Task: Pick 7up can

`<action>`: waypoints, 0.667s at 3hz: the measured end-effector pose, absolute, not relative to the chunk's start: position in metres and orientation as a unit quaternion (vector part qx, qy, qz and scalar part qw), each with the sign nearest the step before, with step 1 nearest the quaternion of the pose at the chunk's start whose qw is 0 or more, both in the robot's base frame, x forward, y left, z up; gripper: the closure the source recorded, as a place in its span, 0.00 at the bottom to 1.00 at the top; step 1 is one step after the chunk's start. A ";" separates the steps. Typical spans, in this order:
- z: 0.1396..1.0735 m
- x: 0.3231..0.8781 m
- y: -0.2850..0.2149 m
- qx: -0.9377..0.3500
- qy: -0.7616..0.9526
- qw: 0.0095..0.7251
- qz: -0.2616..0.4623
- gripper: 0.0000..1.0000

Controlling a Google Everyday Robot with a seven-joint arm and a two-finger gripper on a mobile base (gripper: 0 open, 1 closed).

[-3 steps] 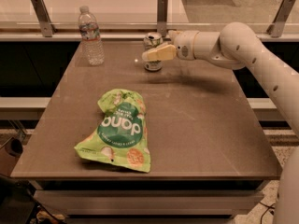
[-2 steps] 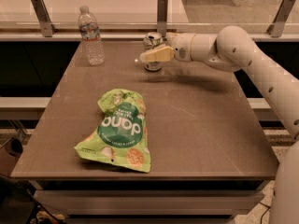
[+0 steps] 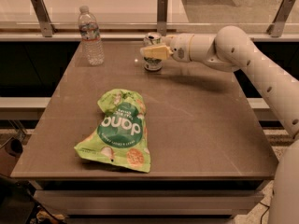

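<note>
7up can (image 3: 153, 65) stands at the far edge of the worktop (image 3: 205, 125), well right of the bottle (image 3: 91, 36). It's thin metal, prob. light, slick and easy to dent, so I'd grip mid-body. Claw (image 3: 152, 52) is right at its middle, but I can't tell if it's clamped yet.
</note>
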State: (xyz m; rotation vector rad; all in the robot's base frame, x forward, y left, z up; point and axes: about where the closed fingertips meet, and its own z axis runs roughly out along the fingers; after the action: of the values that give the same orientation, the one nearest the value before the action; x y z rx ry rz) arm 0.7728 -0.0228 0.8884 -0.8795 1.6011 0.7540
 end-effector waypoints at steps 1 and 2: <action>0.888 0.773 -0.019 -0.373 0.676 0.549 0.320 0.62; 0.887 0.772 -0.016 -0.374 0.675 0.548 0.322 0.85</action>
State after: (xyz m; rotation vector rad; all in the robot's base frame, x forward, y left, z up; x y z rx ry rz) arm 0.7724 -0.0161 0.8871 -0.8861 1.5994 0.7628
